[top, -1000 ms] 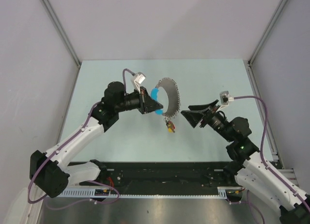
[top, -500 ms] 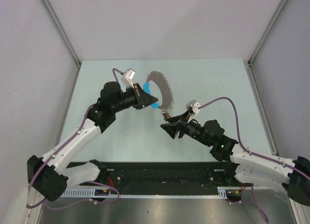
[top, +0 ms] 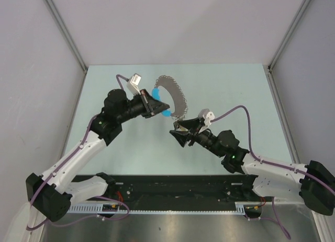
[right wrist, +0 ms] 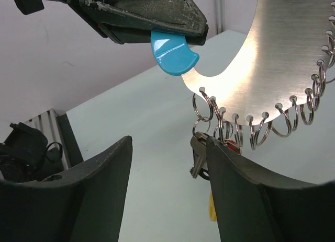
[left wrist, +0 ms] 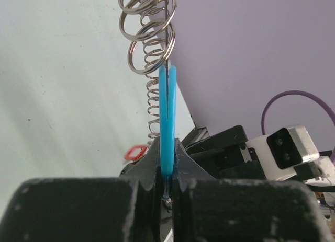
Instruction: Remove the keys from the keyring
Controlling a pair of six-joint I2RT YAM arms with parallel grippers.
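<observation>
My left gripper (top: 158, 103) is shut on the bright blue strap (top: 166, 113) and holds it above the table. A curved metal plate (top: 177, 97) edged with several wire rings is fixed to the strap. In the left wrist view the strap (left wrist: 167, 116) stands edge-on between my closed jaws, with the rings (left wrist: 149, 38) above it. The keys (right wrist: 198, 157) hang from a keyring (right wrist: 202, 107) at the plate's (right wrist: 277, 54) end by the strap (right wrist: 172, 54). My right gripper (right wrist: 168, 148) is open. The keys sit by its right finger's (right wrist: 246, 195) inner edge. The gripper also shows in the top view (top: 180, 131).
A red tag (right wrist: 231, 144) and a yellow tag (right wrist: 212, 208) hang with the keys, partly hidden by my right finger. The pale green table (top: 131, 142) is walled on three sides. A black rail (top: 178, 187) runs along its near edge.
My right arm has swung in from the right to the keys, jaws open. My left gripper has moved the blue strap and plate slightly left and back.
</observation>
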